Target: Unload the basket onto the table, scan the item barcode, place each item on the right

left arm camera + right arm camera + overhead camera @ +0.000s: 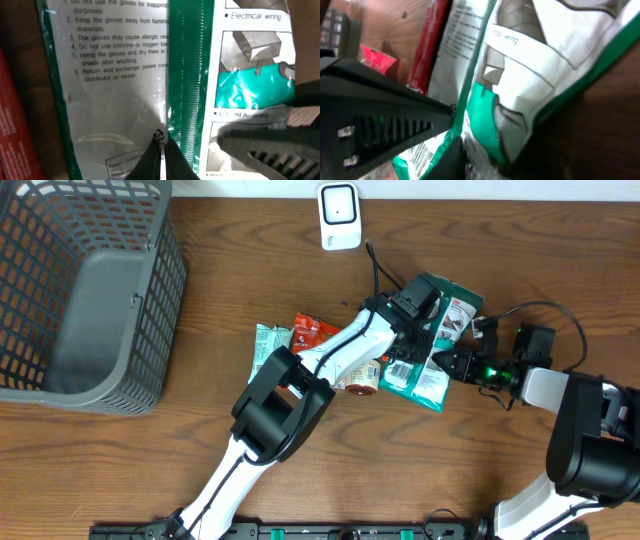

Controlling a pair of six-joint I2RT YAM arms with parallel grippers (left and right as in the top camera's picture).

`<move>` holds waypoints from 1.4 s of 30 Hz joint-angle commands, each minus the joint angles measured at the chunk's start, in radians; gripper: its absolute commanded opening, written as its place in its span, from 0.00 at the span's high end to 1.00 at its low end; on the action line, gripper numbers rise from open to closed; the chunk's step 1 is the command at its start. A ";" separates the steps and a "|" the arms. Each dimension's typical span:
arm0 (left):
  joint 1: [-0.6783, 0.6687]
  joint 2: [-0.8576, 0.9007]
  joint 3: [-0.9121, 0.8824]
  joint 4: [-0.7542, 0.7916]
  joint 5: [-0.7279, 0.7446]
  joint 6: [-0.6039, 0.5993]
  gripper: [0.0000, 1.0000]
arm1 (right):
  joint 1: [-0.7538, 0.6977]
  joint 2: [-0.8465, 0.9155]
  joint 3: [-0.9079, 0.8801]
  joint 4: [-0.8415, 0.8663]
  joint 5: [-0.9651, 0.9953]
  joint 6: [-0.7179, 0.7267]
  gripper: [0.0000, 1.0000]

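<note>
On your wooden table (pixel 200 430), well right of the grey basket (pixel 90 290), the glove packet (pixel 455 315) lies below the white scanner (pixel 339 216). Your left gripper (pixel 161 146) is pinched tight on the packet's printed face. The right gripper (pixel 454 127) looks to be closing on its green edge, though the view is too close to be sure.

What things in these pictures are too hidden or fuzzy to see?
The barcode on the glove packet: tiny in the overhead view; blurred and cut off at the bottom edge in the right wrist view.
The round item: overhead, partly under the left arm.
Whether the right gripper pinches the packet: right wrist view, too blurred.
The packet's small print: left wrist view, partly behind the left gripper.
</note>
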 commanded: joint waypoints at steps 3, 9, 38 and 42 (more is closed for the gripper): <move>-0.010 0.036 -0.011 -0.007 -0.006 0.021 0.93 | 0.017 0.015 -0.011 -0.002 -0.023 -0.002 0.85; -0.010 0.027 0.004 -0.007 -0.006 0.021 0.92 | -0.010 -0.028 -0.010 0.002 -0.023 -0.001 0.99; 0.659 -0.803 0.031 -0.530 -0.295 -0.025 0.69 | 0.417 -0.613 0.648 -1.219 0.856 -0.292 0.99; 0.733 -0.802 0.031 -0.543 -0.295 -0.025 0.68 | 0.603 -0.592 0.648 -1.212 1.016 -0.374 0.99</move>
